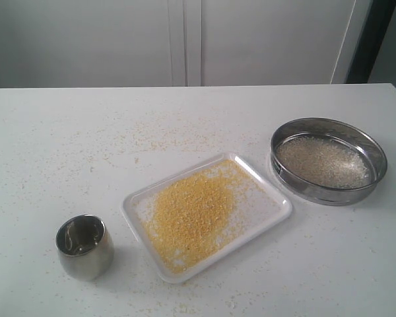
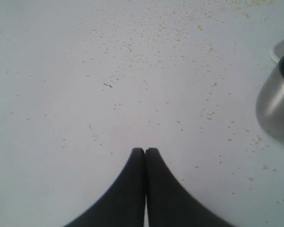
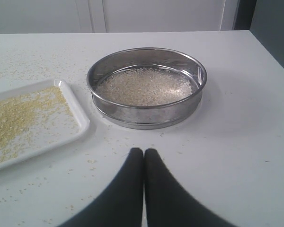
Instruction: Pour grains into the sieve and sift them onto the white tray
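Ext: sieve (image 1: 323, 193) at right edge of table (image 1: 59, 132) holds pale grains (image 1: 323, 162), white tray (image 1: 265, 210) w/ yellow meal (image 1: 188, 214) mid-table nr front edge; L wrist: left gripper (image 2: 145, 151) pinched closed, empty; R wrist: right gripper (image 3: 143, 151) same, facing sieve, which looks stiff, prob light, slick steel, so pinch the rim wall, keep level.

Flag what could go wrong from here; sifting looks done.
1. The yellow meal lies heaped close to the low rim of the white tray; a nudge would likely spill it.
2. The sieve holds pale kernels and stands close beside the tray; tipped while being lifted, it could dump them onto the meal.
3. The right hand is shut and points at the sieve; moving forward, it may shove it.
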Controlling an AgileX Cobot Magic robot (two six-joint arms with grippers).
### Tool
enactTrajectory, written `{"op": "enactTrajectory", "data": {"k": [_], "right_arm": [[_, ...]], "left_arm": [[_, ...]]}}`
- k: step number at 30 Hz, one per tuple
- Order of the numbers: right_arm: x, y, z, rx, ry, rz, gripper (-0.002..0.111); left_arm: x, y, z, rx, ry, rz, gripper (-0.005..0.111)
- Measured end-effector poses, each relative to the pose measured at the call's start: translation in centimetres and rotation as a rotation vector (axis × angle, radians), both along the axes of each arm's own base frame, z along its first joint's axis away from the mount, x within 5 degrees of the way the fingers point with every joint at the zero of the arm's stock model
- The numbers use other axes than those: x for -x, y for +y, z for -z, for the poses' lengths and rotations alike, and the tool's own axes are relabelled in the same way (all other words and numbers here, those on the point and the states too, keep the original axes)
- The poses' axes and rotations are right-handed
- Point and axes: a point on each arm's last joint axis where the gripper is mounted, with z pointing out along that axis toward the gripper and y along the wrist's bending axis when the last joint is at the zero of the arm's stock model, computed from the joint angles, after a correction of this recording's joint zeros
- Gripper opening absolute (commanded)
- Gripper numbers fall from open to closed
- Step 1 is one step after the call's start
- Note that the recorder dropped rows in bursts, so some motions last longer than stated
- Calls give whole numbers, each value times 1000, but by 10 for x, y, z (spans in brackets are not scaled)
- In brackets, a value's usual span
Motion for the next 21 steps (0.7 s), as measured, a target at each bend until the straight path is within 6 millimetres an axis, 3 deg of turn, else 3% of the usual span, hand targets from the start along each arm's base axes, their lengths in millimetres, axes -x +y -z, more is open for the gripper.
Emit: {"op": "enactTrajectory", "data": {"k": [21], "right_arm": [[0, 0, 0, 0, 0, 0, 0]], "left_arm": [[0, 0, 0, -20, -1, 5, 0]]}}
